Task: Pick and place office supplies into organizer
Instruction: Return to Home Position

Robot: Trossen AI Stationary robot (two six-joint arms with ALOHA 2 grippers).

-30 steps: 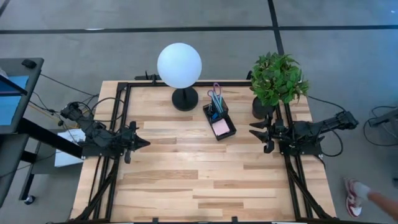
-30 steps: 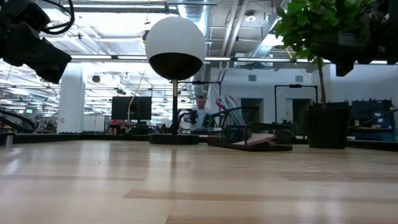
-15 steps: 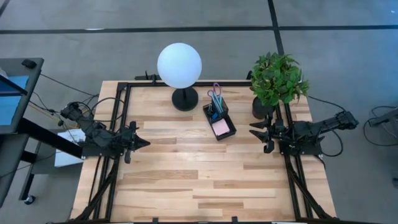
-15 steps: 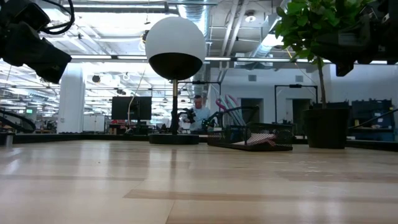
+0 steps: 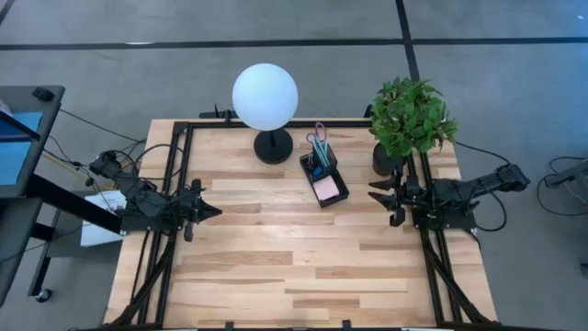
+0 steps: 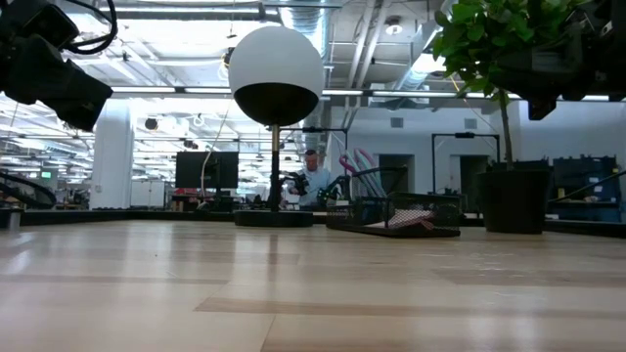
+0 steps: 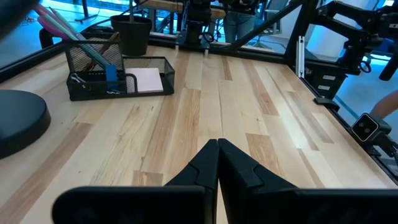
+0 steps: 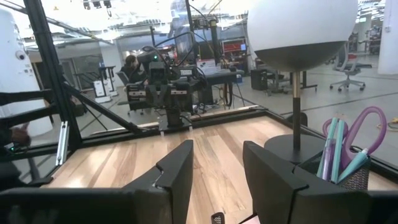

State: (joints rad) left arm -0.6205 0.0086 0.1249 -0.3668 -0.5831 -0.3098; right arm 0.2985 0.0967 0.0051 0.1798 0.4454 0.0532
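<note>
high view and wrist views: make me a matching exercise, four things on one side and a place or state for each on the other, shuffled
Things
1. pink sticky-note pad
2. purple-handled scissors
3. left gripper
4. right gripper

Places or states
A. open, over the right side of the table, near the plant
B. lying in the lower tray of the organizer
C. shut, over the table's left side
D. standing in the organizer's taller cup

Pairs: 1-B, 2-D, 3-C, 4-A
</note>
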